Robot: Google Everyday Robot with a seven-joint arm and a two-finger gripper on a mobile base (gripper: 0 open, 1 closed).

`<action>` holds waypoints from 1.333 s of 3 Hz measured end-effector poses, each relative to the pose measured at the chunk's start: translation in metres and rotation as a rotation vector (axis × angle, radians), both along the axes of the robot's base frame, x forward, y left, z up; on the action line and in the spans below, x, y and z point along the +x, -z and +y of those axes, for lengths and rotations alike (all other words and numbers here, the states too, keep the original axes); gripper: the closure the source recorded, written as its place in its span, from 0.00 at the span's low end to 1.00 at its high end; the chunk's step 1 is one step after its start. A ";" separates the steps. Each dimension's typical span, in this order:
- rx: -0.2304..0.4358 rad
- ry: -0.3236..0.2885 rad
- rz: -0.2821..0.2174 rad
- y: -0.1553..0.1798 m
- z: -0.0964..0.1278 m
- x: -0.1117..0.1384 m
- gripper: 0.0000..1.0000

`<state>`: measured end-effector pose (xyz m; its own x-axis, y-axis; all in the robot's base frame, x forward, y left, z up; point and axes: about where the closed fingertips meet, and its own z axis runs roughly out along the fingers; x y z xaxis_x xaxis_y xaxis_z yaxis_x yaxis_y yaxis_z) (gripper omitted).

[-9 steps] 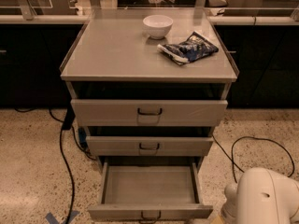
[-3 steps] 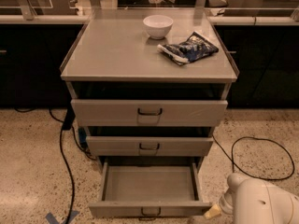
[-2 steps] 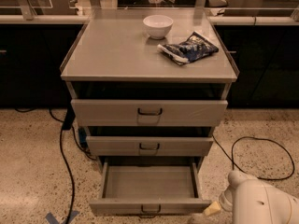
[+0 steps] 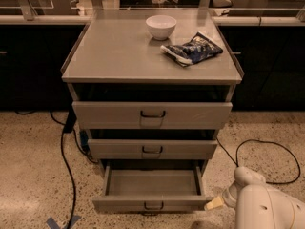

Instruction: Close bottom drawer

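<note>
The bottom drawer (image 4: 152,184) of the grey-beige cabinet is pulled far out, and its shallow tray is empty. Its low front panel carries a small dark loop handle (image 4: 153,205). My gripper (image 4: 214,204) shows as a pale yellowish tip on the white arm (image 4: 267,206) at the bottom right. It sits just beside the right front corner of the bottom drawer, at about the height of the front panel. The middle drawer (image 4: 152,149) and the top drawer (image 4: 152,114) stand slightly out.
A white bowl (image 4: 161,26) and a dark blue snack bag (image 4: 191,48) lie on the cabinet top (image 4: 109,56). Black cables run on the speckled floor at the left (image 4: 64,156) and at the right (image 4: 257,149). Blue tape (image 4: 62,221) marks the floor. Dark counters stand behind.
The arm has shifted a little, and the gripper tip has come into view and moved up and left toward the bottom drawer's right front corner. The drawer has moved in a little.
</note>
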<state>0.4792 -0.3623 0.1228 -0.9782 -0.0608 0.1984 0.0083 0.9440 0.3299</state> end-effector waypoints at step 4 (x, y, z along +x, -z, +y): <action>0.055 0.104 0.041 -0.006 0.010 0.037 0.00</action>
